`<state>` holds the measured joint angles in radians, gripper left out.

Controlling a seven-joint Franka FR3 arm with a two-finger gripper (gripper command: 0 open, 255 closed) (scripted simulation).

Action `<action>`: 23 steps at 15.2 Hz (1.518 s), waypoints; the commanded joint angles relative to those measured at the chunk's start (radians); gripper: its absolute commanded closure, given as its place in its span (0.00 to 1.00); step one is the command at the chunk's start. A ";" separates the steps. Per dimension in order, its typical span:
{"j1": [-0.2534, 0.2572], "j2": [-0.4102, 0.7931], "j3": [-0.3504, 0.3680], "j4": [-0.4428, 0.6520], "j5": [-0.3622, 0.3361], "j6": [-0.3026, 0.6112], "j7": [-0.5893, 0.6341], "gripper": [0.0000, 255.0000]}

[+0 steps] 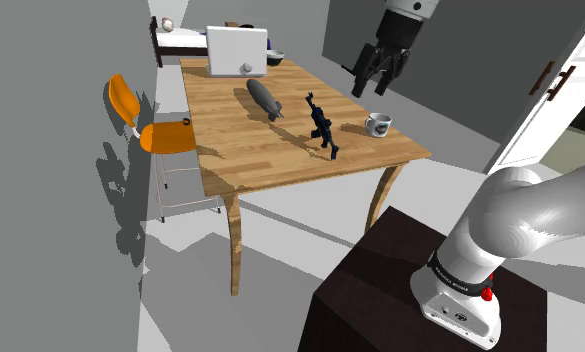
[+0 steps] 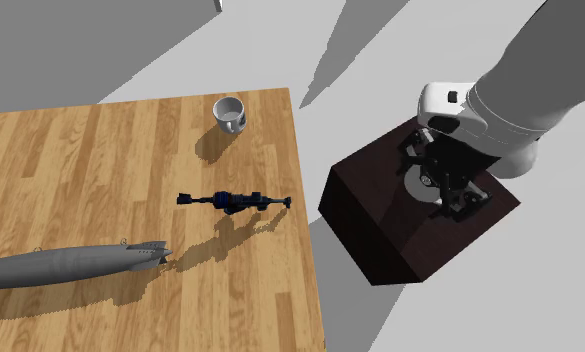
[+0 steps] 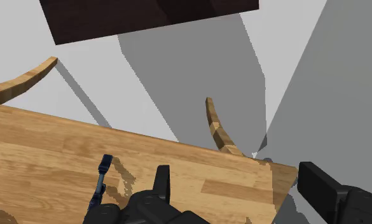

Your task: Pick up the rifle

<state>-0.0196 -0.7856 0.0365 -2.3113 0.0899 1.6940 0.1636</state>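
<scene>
The rifle (image 1: 322, 125) is a small dark blue-black gun lying on the wooden table (image 1: 242, 152), near the edge that faces the stand. In the second exterior view the rifle (image 2: 235, 201) lies roughly parallel to the picture's bottom edge, between a mug and a grey airship. My gripper (image 1: 378, 70) hangs high above the table, open and empty. From the second exterior view the gripper (image 2: 460, 195) sits well to the right of the table edge, over the stand (image 2: 380, 235). In the wrist view one end of the rifle (image 3: 102, 177) shows beside the left finger (image 3: 160, 183); the gripper (image 3: 241, 191) spans the table corner.
A white mug (image 1: 378, 125) stands near the table corner by the rifle. A grey airship model (image 1: 265, 100) lies mid-table. At the far end are a white box (image 1: 238, 50) and a dark bowl (image 1: 275, 58). An orange chair (image 1: 150, 125) stands at the table's left side.
</scene>
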 commanded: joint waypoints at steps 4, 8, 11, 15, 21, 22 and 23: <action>-0.022 0.052 -0.013 -0.033 -0.022 0.102 -0.009 0.00; -0.051 0.138 -0.030 -0.059 -0.049 0.237 -0.018 0.00; -0.072 0.212 -0.045 -0.066 -0.069 0.335 -0.023 0.00; -0.100 0.323 -0.064 -0.056 -0.092 0.460 -0.026 0.00; -0.138 0.505 -0.096 -0.002 -0.121 0.628 -0.027 0.00; -0.144 0.537 -0.101 0.011 -0.124 0.653 -0.027 0.00; -0.150 0.569 -0.107 0.025 -0.127 0.677 -0.027 0.00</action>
<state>-0.1633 -0.2500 -0.0642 -2.3047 -0.0340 2.3486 0.1375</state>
